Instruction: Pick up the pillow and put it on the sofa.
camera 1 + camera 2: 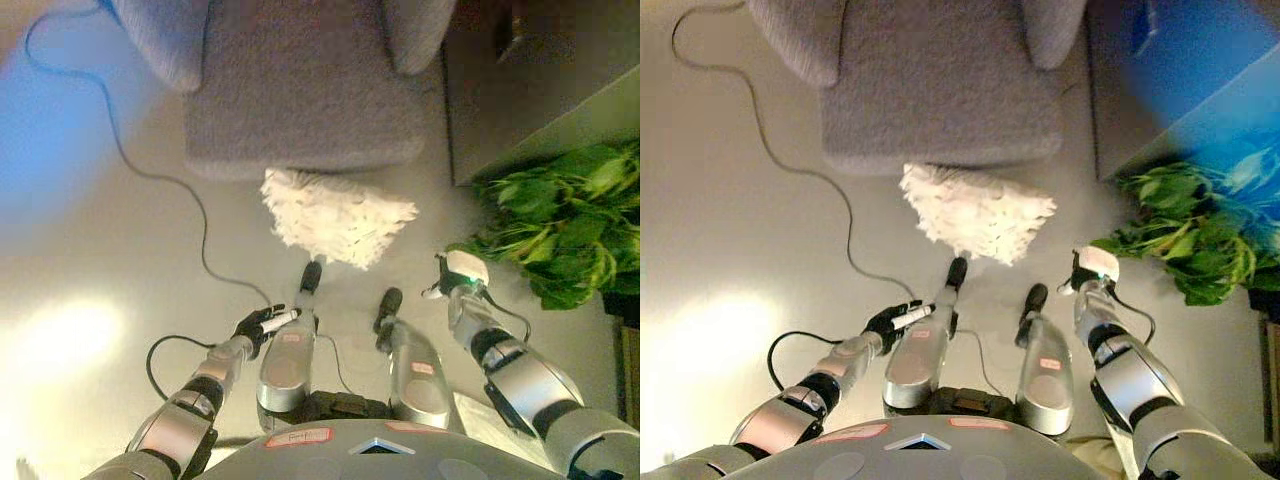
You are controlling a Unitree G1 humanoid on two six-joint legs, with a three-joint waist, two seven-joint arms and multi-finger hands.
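Note:
A white fluffy pillow [335, 215] lies on the floor just in front of the grey sofa [300, 90], touching its front edge. My left hand [262, 325] hangs low at the lower left, well short of the pillow, with its fingers relaxed and empty. My right hand [455, 275] hangs to the lower right of the pillow, also relaxed and empty. Both hands show in the right eye view too: the left hand [895, 320] and the right hand [1088, 272]. Neither hand touches the pillow [975, 212].
A green leafy plant [560, 225] stands at the right, close to my right hand. A dark cabinet or wall edge [540, 110] runs behind it. A thin cable [150, 175] trails across the floor on the left.

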